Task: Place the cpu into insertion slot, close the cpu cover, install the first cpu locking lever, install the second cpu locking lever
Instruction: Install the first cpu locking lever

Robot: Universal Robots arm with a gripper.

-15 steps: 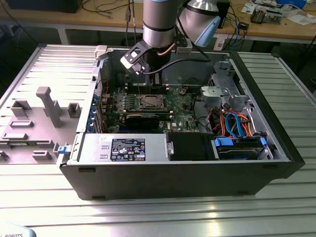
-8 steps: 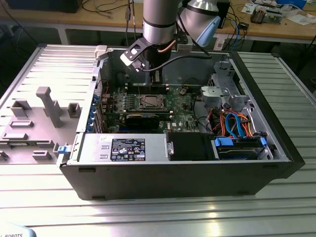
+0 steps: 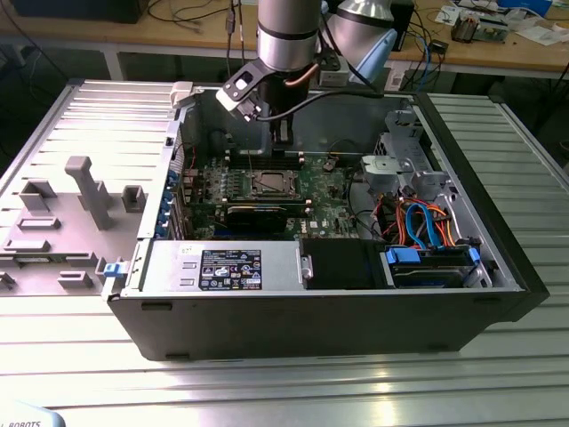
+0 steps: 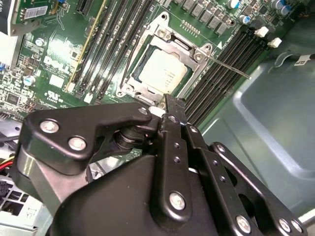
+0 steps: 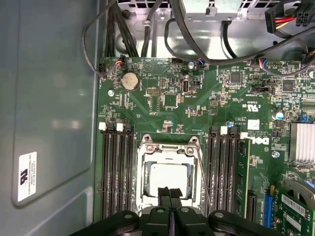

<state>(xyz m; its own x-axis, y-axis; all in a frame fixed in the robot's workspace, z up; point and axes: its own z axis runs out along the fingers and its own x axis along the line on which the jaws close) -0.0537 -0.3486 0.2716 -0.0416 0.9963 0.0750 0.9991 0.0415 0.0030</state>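
Scene: one open computer case (image 3: 311, 320) on a ribbed metal table (image 3: 267, 382), with one robot arm reaching in from above.
Gripper (image 5: 170, 191): one, fingertips pressed together with nothing between them, hanging just over one edge of the socket in both wrist views.
Cpu (image 5: 167, 176): one, silvery top up, seated flat in the insertion slot (image 5: 146, 179) on the green motherboard (image 5: 162, 103).
Cpu cover (image 5: 165, 146): one, lying down flat, its window framing the chip.
Locking lever (image 4: 229, 65): one seen clearly, a thin wire rod slanting out from a socket corner across the memory slots (image 5: 221, 167).
Memory slots: two black banks, one on either side of the socket.
Coin battery (image 5: 130, 81): one, well apart from the socket.
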